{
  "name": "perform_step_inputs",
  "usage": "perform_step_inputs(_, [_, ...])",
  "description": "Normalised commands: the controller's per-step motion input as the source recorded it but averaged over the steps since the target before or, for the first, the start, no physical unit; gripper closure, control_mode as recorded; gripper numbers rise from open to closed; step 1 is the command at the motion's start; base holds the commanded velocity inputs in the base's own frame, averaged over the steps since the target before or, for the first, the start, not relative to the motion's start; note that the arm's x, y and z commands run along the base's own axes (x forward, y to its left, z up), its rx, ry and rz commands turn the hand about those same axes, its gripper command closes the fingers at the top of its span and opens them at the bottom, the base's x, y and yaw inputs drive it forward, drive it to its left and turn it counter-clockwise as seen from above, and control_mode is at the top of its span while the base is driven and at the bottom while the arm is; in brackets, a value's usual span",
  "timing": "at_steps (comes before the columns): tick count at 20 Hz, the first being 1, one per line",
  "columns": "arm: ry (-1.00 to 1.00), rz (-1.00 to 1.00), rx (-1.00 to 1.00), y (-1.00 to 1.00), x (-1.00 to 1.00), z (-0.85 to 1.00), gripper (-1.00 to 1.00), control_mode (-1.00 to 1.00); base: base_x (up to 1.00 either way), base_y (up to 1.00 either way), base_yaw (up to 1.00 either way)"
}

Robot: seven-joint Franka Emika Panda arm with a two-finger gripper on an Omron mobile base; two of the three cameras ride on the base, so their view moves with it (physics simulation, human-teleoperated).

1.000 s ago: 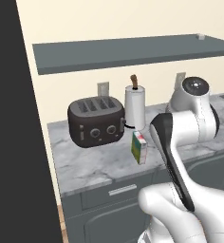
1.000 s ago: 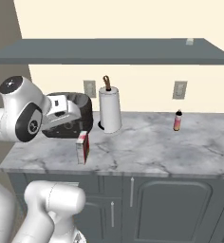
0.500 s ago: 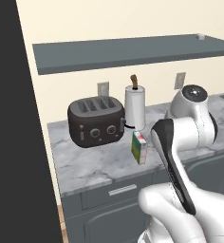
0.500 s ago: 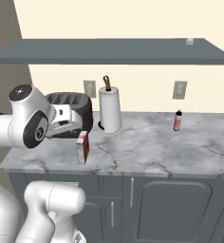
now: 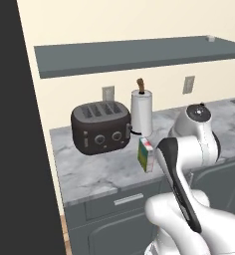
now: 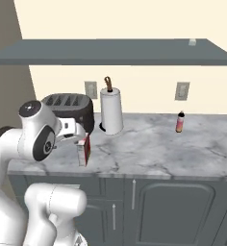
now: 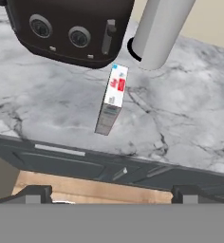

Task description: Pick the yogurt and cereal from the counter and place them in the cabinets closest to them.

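Step in hand, as I read it: approach to the cereal (image 7: pixel 112 100), nothing lifted yet. The box stands upright on the tabletop (image 6: pixel 154 149) near the front edge, just beside the toaster (image 5: pixel 100 128) at its 5 o'clock and at abt 7 o'clock from the paper-towel roll (image 6: pixel 111 111) in the right base view. The jaws (image 7: pixel 112 192) sit at the bottom of the hand view, tips wide apart, nothing betw them; the box lies well ahead at 12 o'clock, so no contact.

A small pale thing (image 6: pixel 192 42) sits on the cabinets shelf (image 6: pixel 115 52) at the far right end; could be the yogurt, too small to tell.

Next move, my guess: bring the hand forward & over the tabletop edge, line the jaws across the box's narrow faces, then close.

Room: toaster front is close behind the box at 11 o'clock, roll base at 1 o'clock. Open marble to the box's right, twd the pink-red bottle (image 6: pixel 180 122), which is well apart. Front lip of the tabletop is near the box, so a nudge fwd could tip it off. Shelf overhead has free length above the toaster.
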Motion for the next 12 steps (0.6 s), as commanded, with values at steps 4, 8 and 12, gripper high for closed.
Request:
perform_step_inputs(4, [-0.01, -0.03, 0.00, 0.06, 0.33, -0.19, -1.00, -1.00, 0.00, 0.00, 0.00])
perform_step_inputs(8, [0.00, -0.07, 0.00, 0.08, 0.38, -0.08, -1.00, -1.00, 0.00, 0.00, 0.00])
perform_step_inputs(12, [0.00, -0.09, 0.02, 0.06, 0.34, -0.03, -1.00, -1.00, 0.00, 0.00, 0.00])
